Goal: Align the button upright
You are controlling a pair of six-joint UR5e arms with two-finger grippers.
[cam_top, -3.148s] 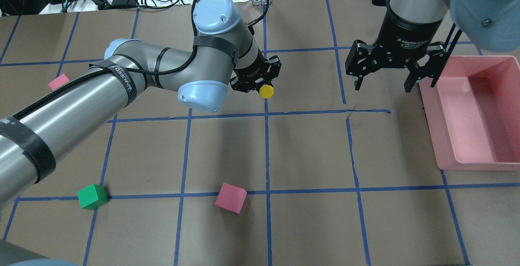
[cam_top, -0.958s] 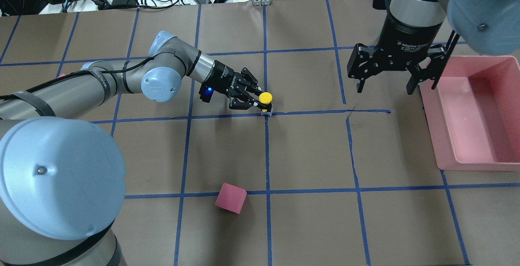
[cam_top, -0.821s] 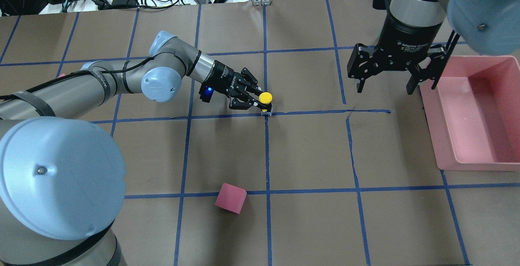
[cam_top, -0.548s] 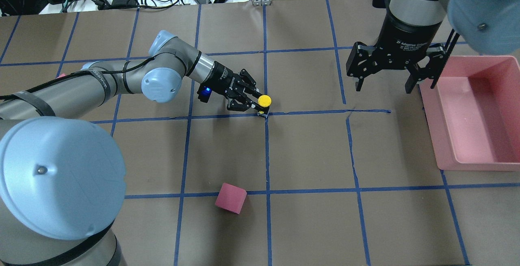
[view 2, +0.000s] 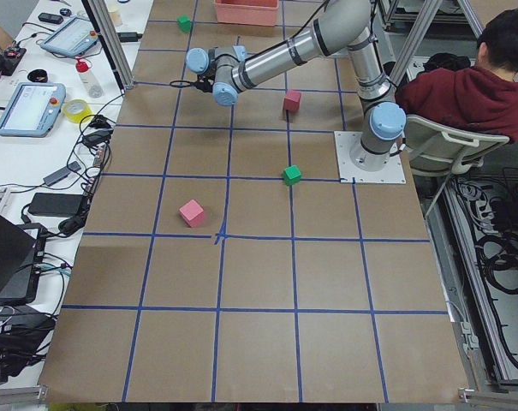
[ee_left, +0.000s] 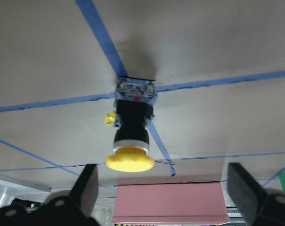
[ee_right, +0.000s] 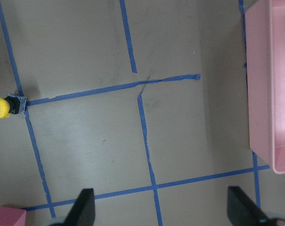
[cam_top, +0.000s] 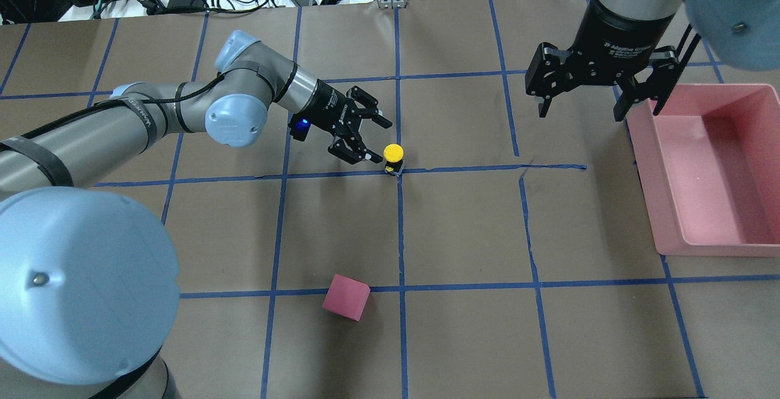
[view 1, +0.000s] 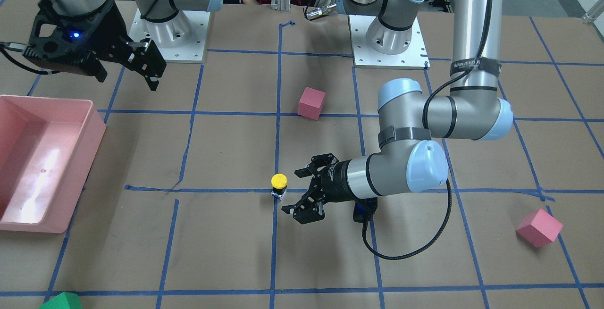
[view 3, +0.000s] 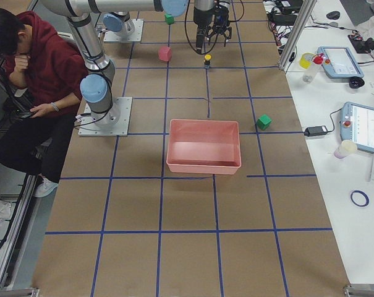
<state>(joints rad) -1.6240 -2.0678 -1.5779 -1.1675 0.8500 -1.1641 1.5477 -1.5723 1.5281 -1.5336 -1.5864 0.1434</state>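
One button was found, standing upright on the table, yellow cap up and base on a crossing of blue tape lines. The left gripper hung tilted just beside it, jaws spread wide, holding nothing and clear of the button. The right gripper hung above the table next to the bin, jaws likewise wide apart and holding nothing. Cubes numbered four: a pink cube between the button and the arm bases, a second pink cube well off on the left arm's side, a green cube near the left arm's base, and a second green cube near the bin. The one bin, pink, showed only its own floor and a patch of glare inside.
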